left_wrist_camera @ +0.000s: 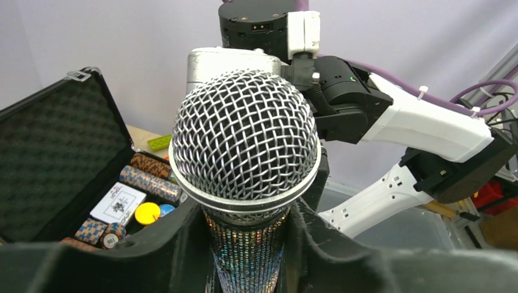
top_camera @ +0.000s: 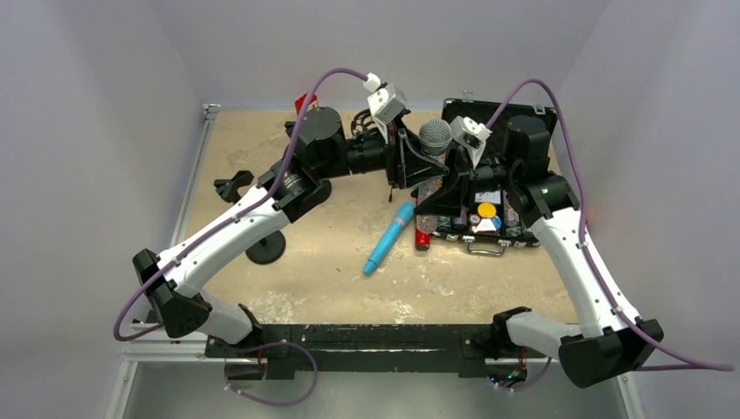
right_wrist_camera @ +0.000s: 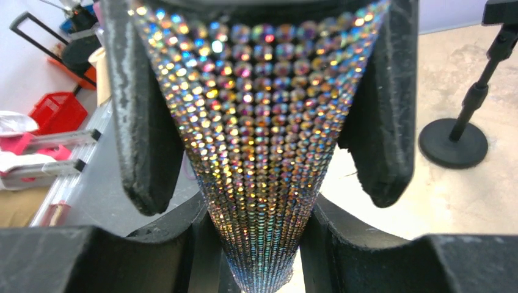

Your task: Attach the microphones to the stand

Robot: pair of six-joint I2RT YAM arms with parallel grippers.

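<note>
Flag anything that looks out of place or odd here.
The left gripper and right gripper both clamp one silver-glitter microphone with a grey mesh head. The light blue tube lies loose on the tan tabletop. Nothing looks spilled or broken.

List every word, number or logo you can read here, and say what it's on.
Nothing here reads clearly.
Print on the card in the case: too blurred to read.
Centre mark on a poker chip: too small to read.
On the microphone: no lettering shows.
</note>
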